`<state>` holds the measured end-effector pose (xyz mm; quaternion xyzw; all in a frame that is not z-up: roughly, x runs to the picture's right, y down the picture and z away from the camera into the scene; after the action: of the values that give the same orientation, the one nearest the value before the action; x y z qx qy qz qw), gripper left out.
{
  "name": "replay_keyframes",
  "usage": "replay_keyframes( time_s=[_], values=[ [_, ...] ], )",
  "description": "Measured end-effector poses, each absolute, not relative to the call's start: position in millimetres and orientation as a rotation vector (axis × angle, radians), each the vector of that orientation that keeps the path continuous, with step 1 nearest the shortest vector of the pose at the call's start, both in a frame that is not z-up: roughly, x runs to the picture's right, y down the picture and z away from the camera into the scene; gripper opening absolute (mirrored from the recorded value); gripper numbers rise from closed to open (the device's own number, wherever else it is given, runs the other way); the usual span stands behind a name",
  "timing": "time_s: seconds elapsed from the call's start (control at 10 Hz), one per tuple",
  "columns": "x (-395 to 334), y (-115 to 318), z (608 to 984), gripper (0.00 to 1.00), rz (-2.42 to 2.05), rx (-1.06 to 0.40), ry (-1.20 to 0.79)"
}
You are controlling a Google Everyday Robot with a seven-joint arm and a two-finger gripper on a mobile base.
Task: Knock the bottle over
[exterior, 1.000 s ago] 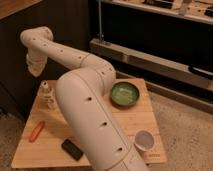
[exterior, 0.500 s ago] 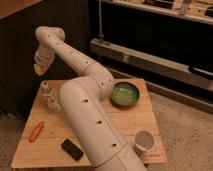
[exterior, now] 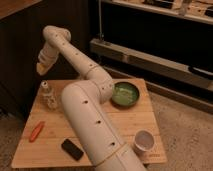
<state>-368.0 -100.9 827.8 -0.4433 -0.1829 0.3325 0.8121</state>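
**A:** How far along is the job?

**B:** Not done yet. The small slim clear-whitish bottle with the pale cap (exterior: 48, 95) is upright near the back left corner of the light wooden worktop (exterior: 135, 117). The knock itself is all that remains.

**A:** And the gripper?

**B:** The gripper (exterior: 44, 65) hangs at the end of the long off-white arm (exterior: 90, 115). It appears above the bottle and a touch to its left, clear of the cap and not touching. I cannot tell whether it is apart or together.

**A:** Anything crowding the bottle?

**B:** No. The round green bowl (exterior: 125, 93) lies well to the right, beyond the arm. The orange stick-shaped object (exterior: 36, 131) lies at the left front, and the flat black rectangular object (exterior: 73, 149) near the front edge. The round pale cup (exterior: 144, 141) stands at the front right. All are well apart from the bottle.

**A:** What differs from a second ago?

**B:** The gripper has drifted rightward, from further left of the bottle to nearly over it. The arm's upper part has swung along with it. The bottle has not shifted or tilted, and the other things lie as they did.

**A:** So what is left?

**B:** In my judgement, the gripper must come down level with the bottle's upper half and push sideways. The bottle is tall and narrow, so a light nudge up high should tip it.
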Motion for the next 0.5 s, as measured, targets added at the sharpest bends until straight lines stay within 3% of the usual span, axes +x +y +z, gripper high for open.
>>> replay_keyframes(
  time_s=[0.2,0.5],
  values=[
    [-360,-87,832,0.00,0.724,-1.053,-0.419],
    [-362,-76,831,0.00,0.723,-1.063,-0.414]
  ],
)
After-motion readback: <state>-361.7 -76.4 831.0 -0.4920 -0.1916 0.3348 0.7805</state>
